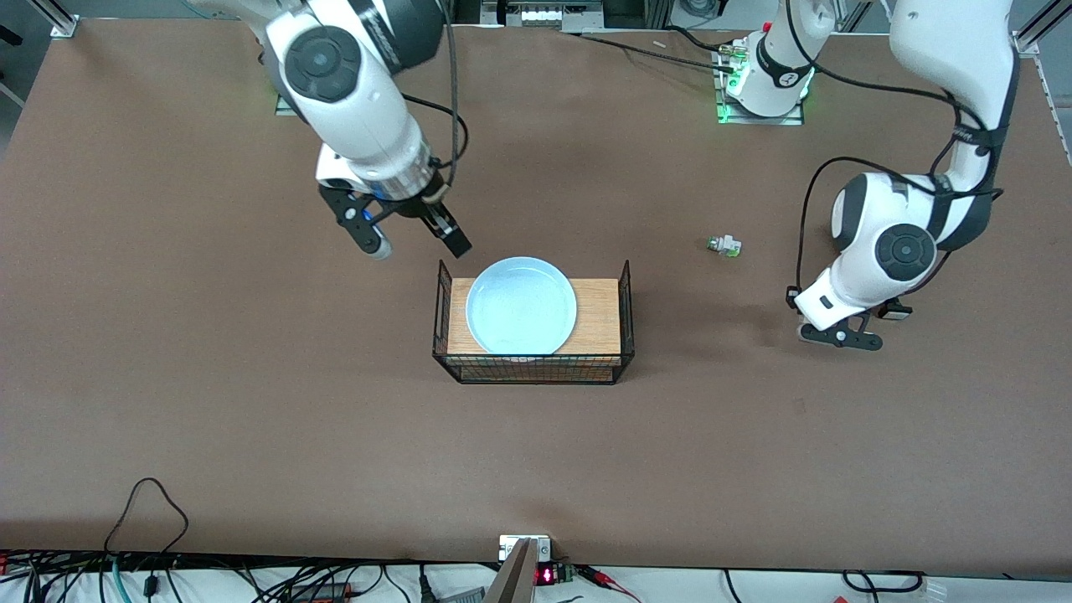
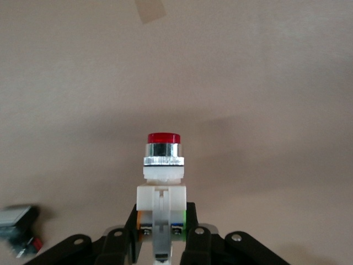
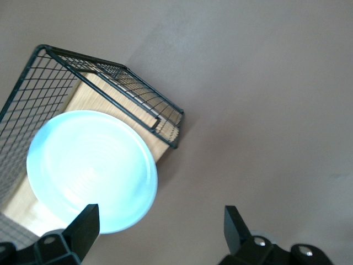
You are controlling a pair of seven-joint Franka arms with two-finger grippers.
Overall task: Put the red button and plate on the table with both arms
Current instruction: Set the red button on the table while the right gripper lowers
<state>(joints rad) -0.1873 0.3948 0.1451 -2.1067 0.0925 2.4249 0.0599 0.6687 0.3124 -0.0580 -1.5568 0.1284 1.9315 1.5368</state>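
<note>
The left gripper [image 2: 160, 243] hangs low over bare table [image 1: 209, 402] at the left arm's end, its jaws clamped on the white body of the red button [image 2: 162, 165], red cap pointing away from the wrist. In the front view the left gripper [image 1: 854, 328] sits just above the tabletop and hides the part it carries. The right gripper [image 1: 414, 239] hovers with its 2 fingers spread wide and nothing between them, over the table just beside the rack [image 1: 533, 368], toward the right arm's end. The plate [image 1: 521, 305] lies flat on the rack's wooden top, untouched. A second switch with a green tip [image 1: 724, 245] lies on the table between the rack and the left arm. The button looks close to set-down: a short descent, then release. The right arm must then reach the plate's rim, grip it and lift it clear of the rack's wire ends.
</note>
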